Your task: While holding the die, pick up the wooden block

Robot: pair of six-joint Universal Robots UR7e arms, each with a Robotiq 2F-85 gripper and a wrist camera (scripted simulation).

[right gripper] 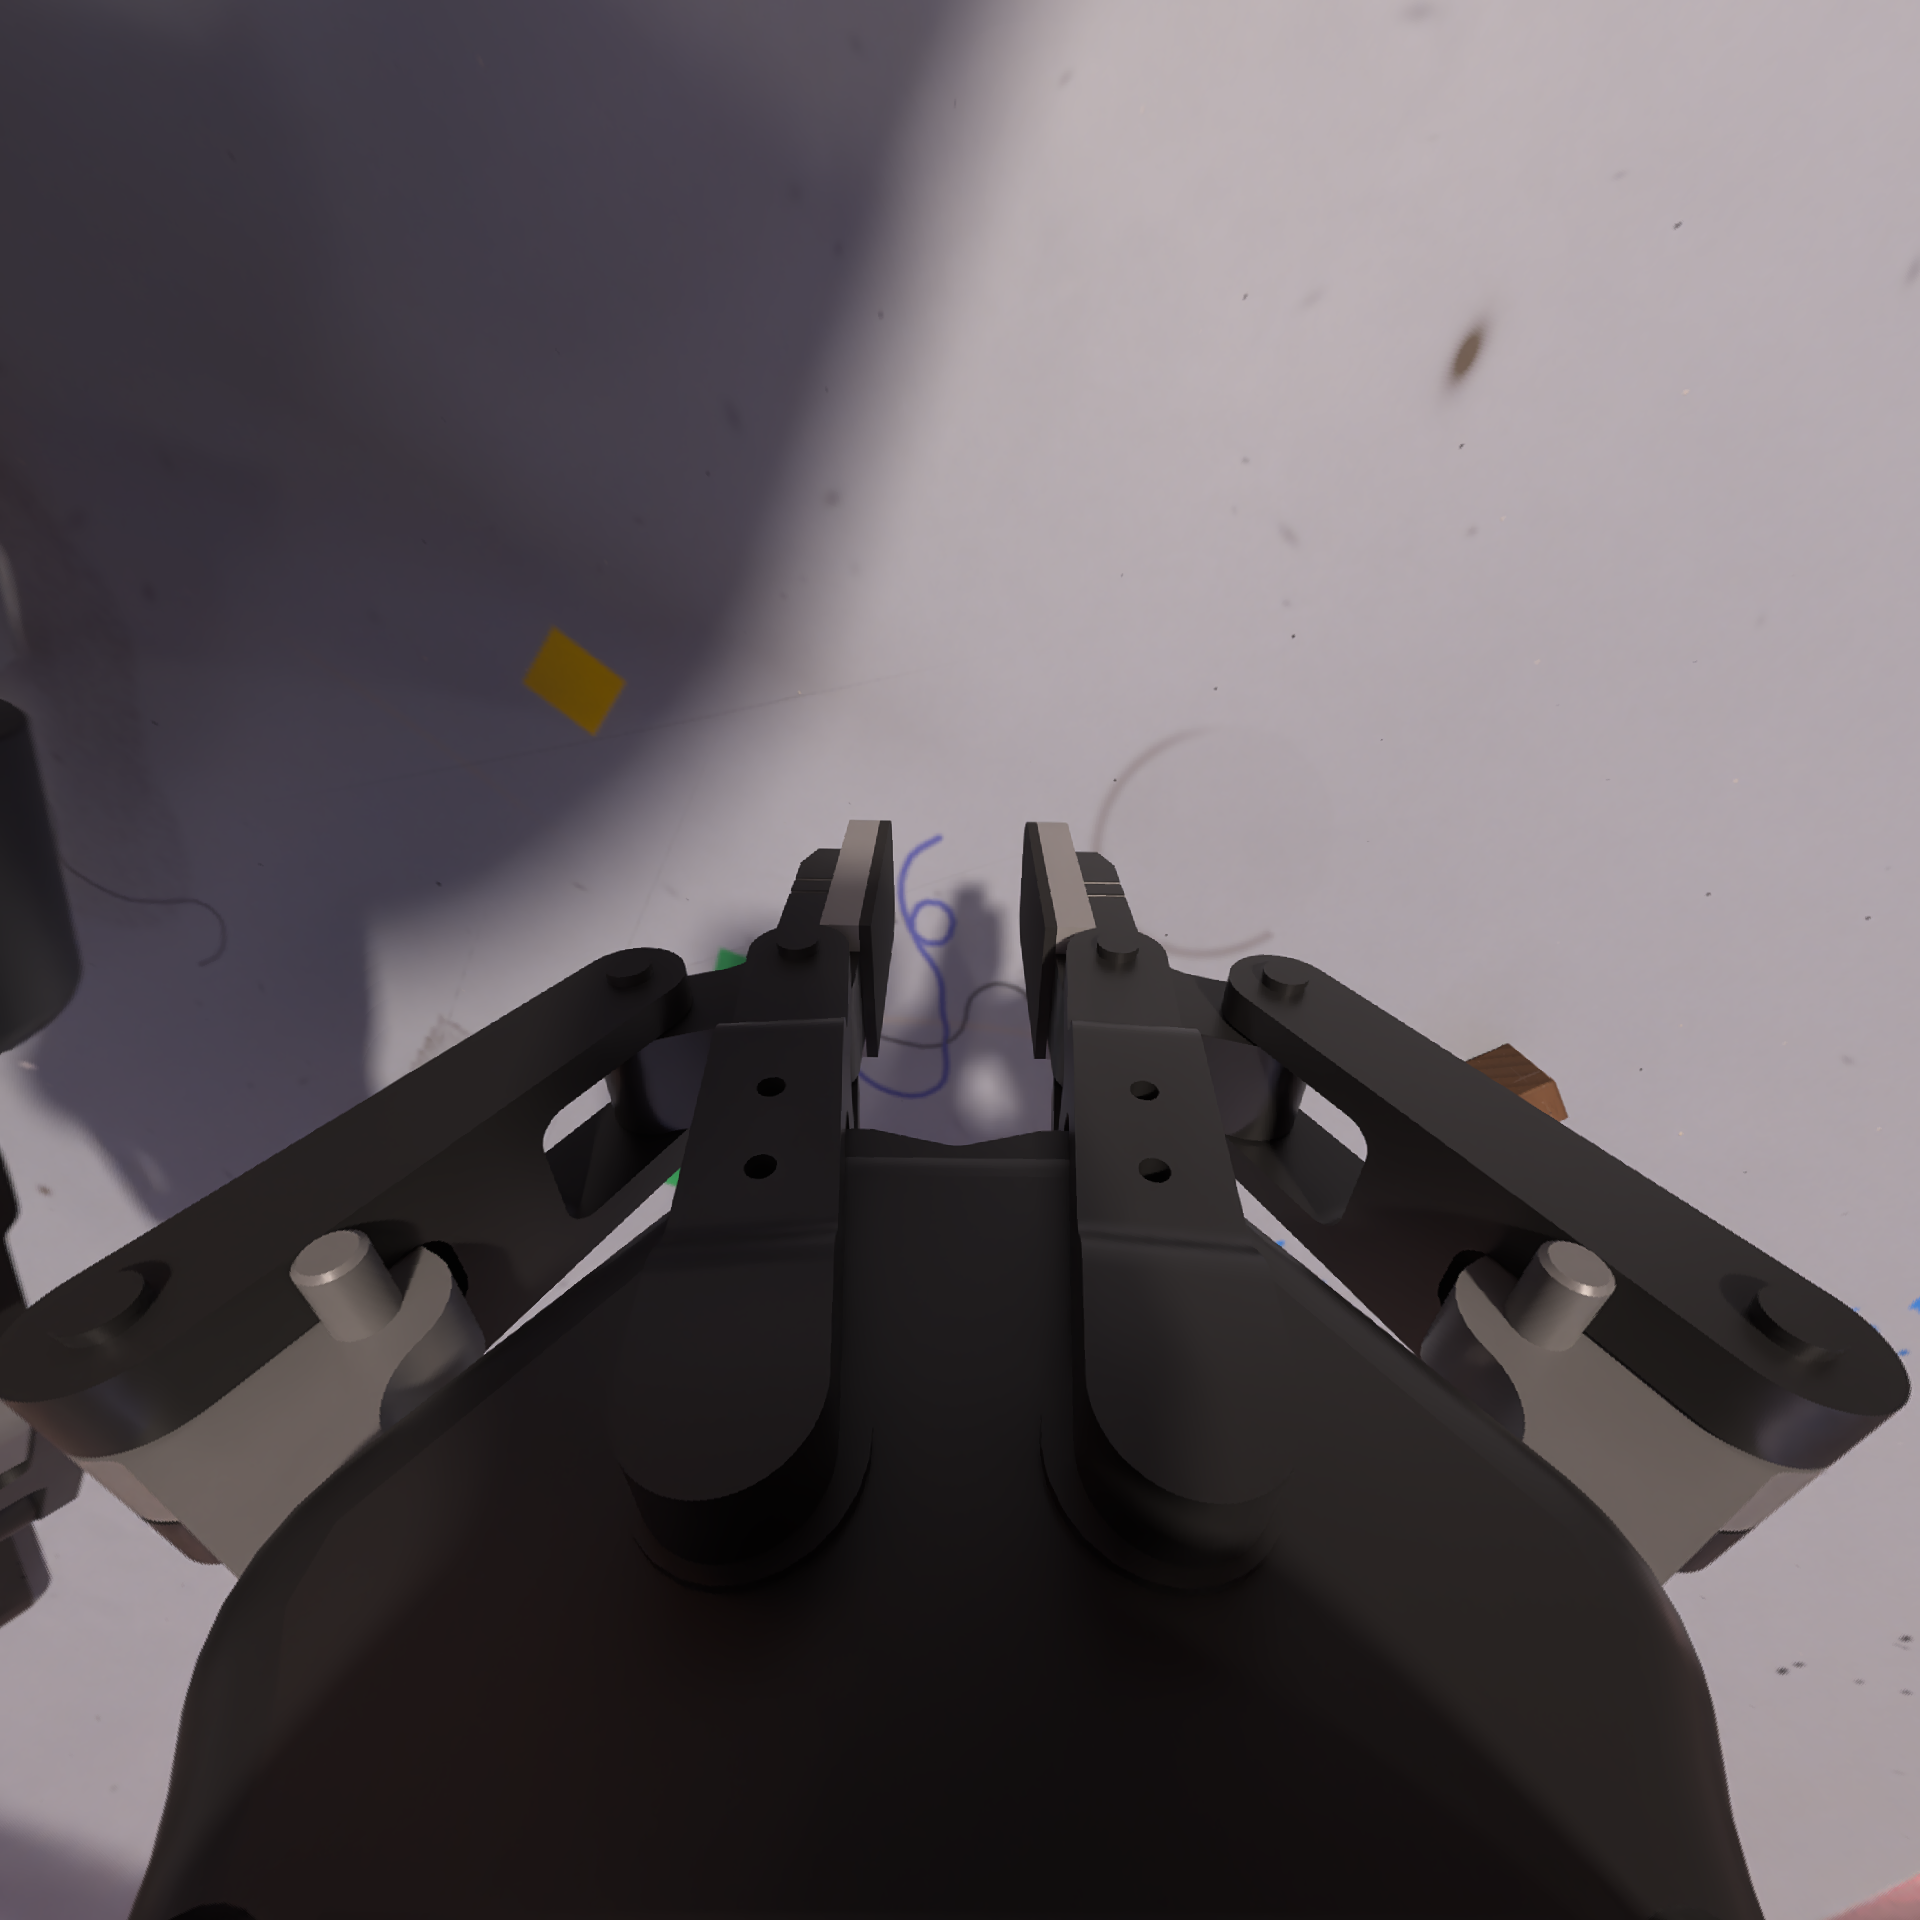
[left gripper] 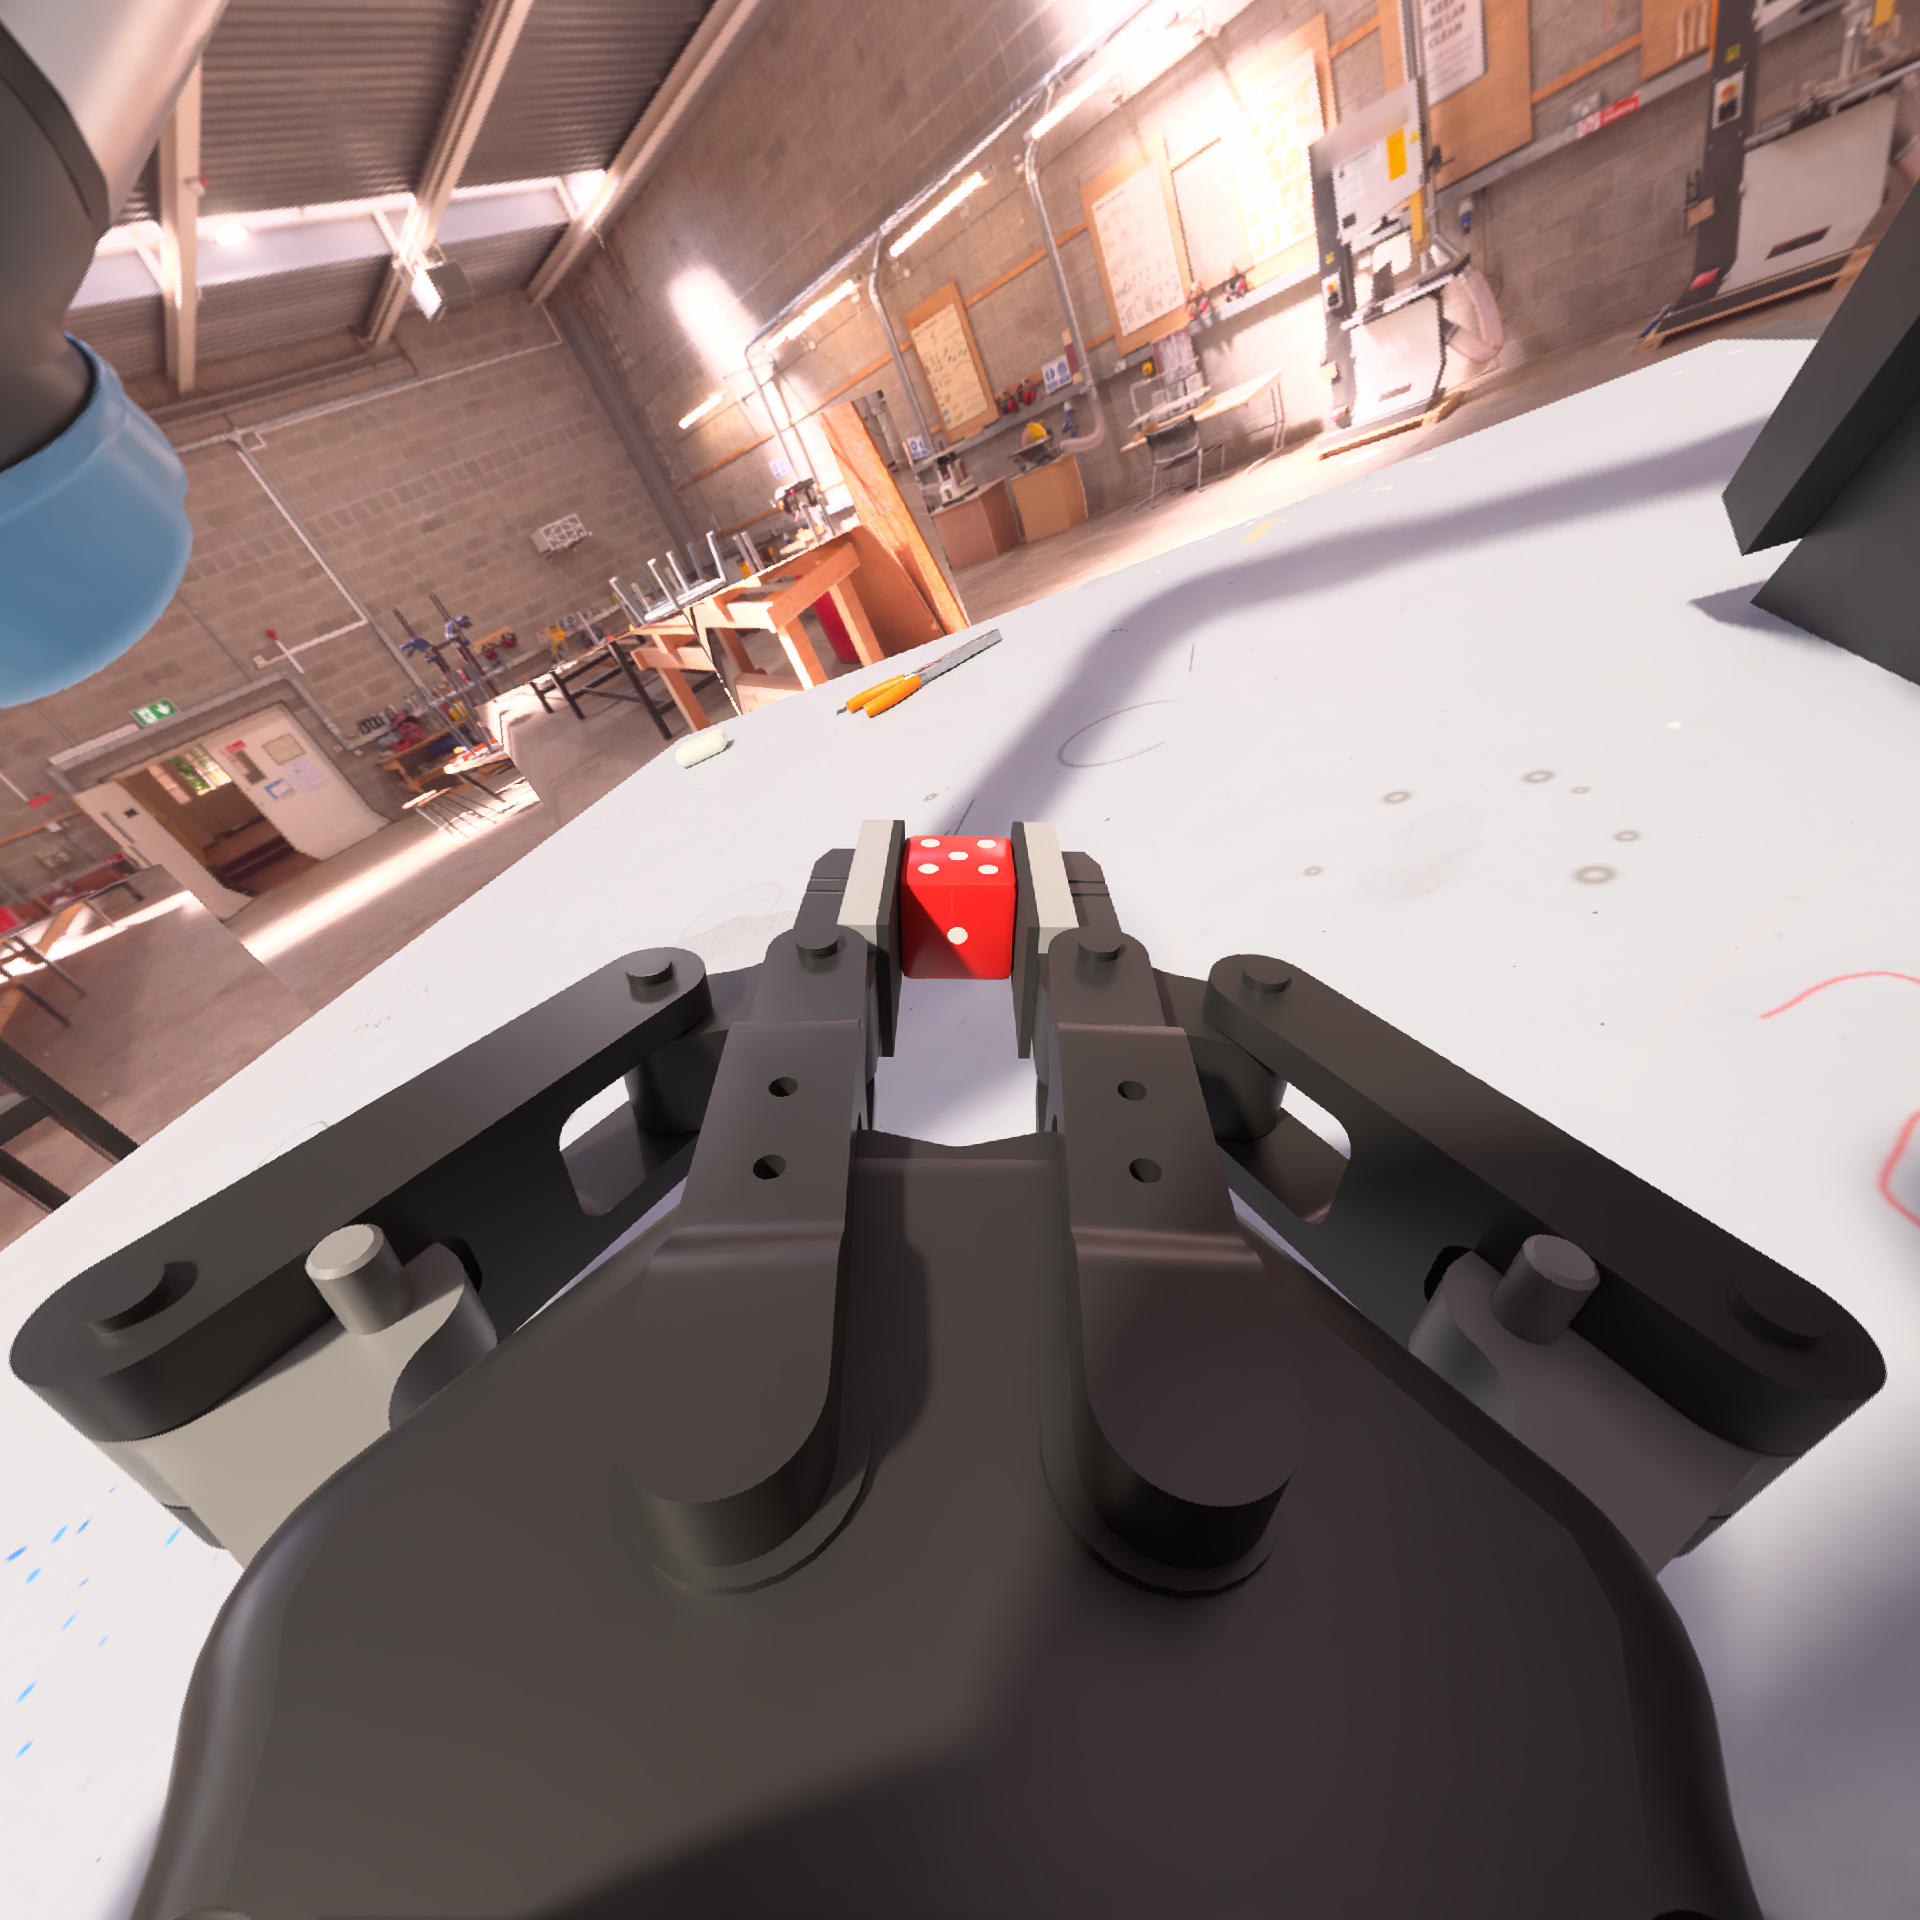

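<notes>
The left gripper (left gripper: 956, 904) is closed down to a narrow gap on the small red die with white pips (left gripper: 956, 906), its two grey pads (left gripper: 868, 883) pressed flat against opposite sides of the cube. The die sits near the fingertips, clear of the white tabletop (left gripper: 1351, 935), one face with five pips turned up and a face with a single pip showing toward the wrist. Being a cube, it has no long axis to speak of; its faces sit square to the pads.

The right gripper (right gripper: 958, 914) hangs over the same scuffed white tabletop (right gripper: 1455, 520) with its fingers partly parted and nothing between them, only a blue scribble (right gripper: 928, 935) on the surface below. It touches nothing.

The brown wooden block (right gripper: 1519, 1078) lies on the table just off to the right of that gripper, mostly hidden behind the finger linkage; only one corner shows, so I can't tell which way its length runs. How near it lies to any table edge is not visible.

Toward the far edge of the table, in the left wrist view, lie orange-handled tools (left gripper: 883, 691) and a pale oblong pad (left gripper: 703, 748). A flat yellow square (right gripper: 574, 681) lies in shadow on the table, up and left of the right gripper.
</notes>
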